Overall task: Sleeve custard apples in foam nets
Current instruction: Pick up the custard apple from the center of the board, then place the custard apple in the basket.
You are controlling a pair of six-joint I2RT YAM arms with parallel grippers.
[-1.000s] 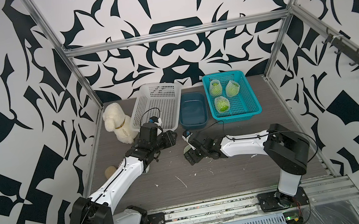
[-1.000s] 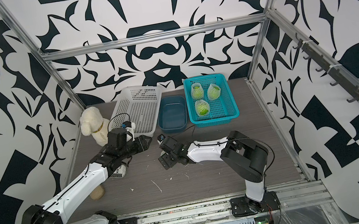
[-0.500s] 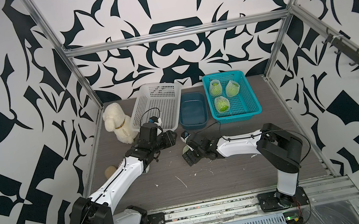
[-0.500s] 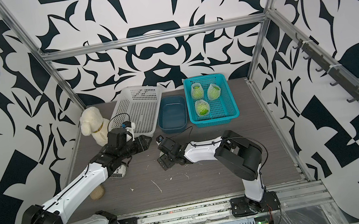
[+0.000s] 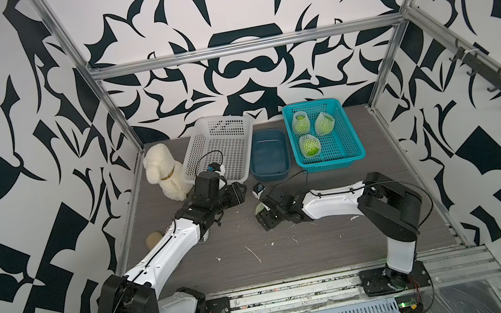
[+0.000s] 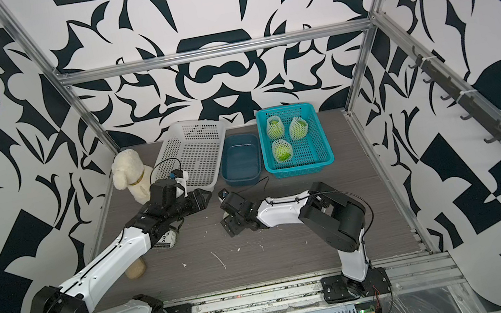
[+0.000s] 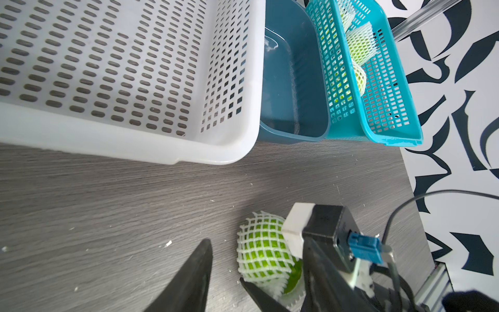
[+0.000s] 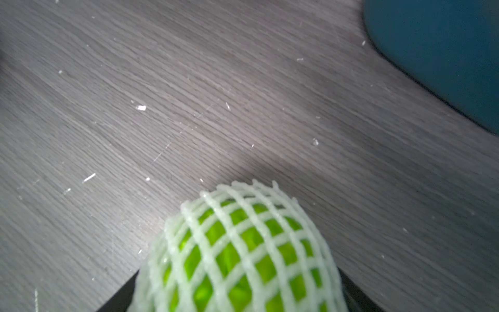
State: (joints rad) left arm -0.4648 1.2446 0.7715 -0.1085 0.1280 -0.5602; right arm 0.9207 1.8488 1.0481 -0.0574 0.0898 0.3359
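A custard apple [image 8: 243, 256] in a white foam net [image 7: 259, 243] lies on the table's middle [image 5: 259, 209]. My right gripper [image 5: 263, 215] reaches in low from the right and is closing on it. Its dark fingers [image 8: 118, 297] flank the net on both sides. My left gripper [image 5: 241, 192] hovers just left of and behind the fruit, open and holding nothing; in the left wrist view its fingertips [image 7: 206, 243] frame the fruit without touching it. Three more netted custard apples [image 5: 310, 146] lie in the teal basket [image 5: 355, 149].
A white perforated basket [image 5: 223, 148] and a dark blue tub [image 5: 270, 155] stand at the back beside the teal basket. A cream plush dog [image 5: 163, 172] sits back left. A tan lump [image 5: 153, 240] and a small can [image 6: 166, 240] lie under my left arm.
My right gripper slid a little left over the netted fruit and its jaws narrowed onto it. The left arm has not moved.
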